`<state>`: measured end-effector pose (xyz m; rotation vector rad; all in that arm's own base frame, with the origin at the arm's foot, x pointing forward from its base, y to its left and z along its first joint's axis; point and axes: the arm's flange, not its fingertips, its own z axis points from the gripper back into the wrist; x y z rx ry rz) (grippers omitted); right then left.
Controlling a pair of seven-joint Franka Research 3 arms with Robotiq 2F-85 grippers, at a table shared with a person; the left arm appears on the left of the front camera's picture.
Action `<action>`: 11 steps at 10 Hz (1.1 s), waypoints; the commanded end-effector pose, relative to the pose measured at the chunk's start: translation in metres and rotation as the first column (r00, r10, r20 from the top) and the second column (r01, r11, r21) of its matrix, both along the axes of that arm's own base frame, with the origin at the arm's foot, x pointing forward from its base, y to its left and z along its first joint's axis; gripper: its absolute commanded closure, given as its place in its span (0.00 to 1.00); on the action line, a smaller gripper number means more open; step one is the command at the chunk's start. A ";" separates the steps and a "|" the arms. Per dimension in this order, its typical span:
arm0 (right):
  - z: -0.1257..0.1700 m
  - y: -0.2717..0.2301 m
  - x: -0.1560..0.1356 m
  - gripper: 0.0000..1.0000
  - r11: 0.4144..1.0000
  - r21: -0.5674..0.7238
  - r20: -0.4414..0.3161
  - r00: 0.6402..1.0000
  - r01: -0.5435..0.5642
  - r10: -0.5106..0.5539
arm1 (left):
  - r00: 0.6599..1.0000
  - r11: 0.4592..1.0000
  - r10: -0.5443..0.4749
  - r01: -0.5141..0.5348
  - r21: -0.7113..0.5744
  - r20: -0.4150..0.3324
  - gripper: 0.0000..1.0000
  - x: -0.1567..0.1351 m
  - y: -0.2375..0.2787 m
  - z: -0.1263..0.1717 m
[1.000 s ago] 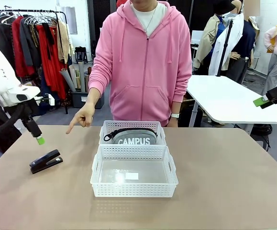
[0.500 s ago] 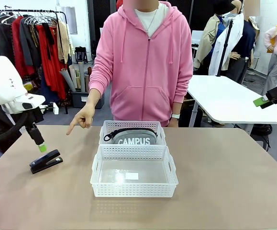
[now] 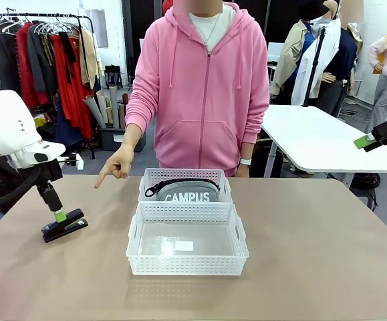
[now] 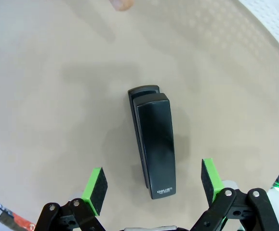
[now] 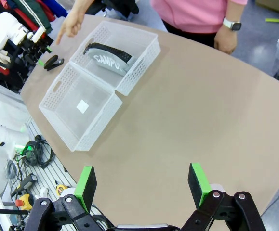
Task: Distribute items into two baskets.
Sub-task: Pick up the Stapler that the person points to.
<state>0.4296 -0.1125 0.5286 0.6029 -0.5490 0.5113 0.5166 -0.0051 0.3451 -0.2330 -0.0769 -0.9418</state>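
Table: pouch in far basket

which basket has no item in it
The basket nearer the robot, holding just its white label; the far basket behind it contains the grey CAMPUS pouch.

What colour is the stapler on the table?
The stapler is black all over; left wrist view shows it best.

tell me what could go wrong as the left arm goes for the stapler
1. The left jaws stand open either side of the stapler, but near one end, not its middle; clamped there, it may swing or slip on lifting.
2. The person's hand points close by, so a rising arm might brush it on the way to the near basket.
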 end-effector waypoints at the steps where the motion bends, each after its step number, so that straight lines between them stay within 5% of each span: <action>1: 0.000 0.000 0.000 0.00 1.000 0.002 0.001 1.000 0.001 -0.001 | 1.000 1.000 -0.026 0.026 -0.006 0.007 0.00 0.004 0.003 -0.009; 10: 0.000 0.000 0.000 0.00 1.000 0.002 0.001 1.000 0.001 -0.001 | 1.000 1.000 -0.016 0.016 0.006 -0.004 0.00 0.010 -0.003 -0.039; 11: 0.000 0.000 0.000 0.00 1.000 0.002 0.001 1.000 0.001 -0.001 | 1.000 1.000 -0.016 0.017 0.007 -0.010 0.10 0.009 -0.003 -0.042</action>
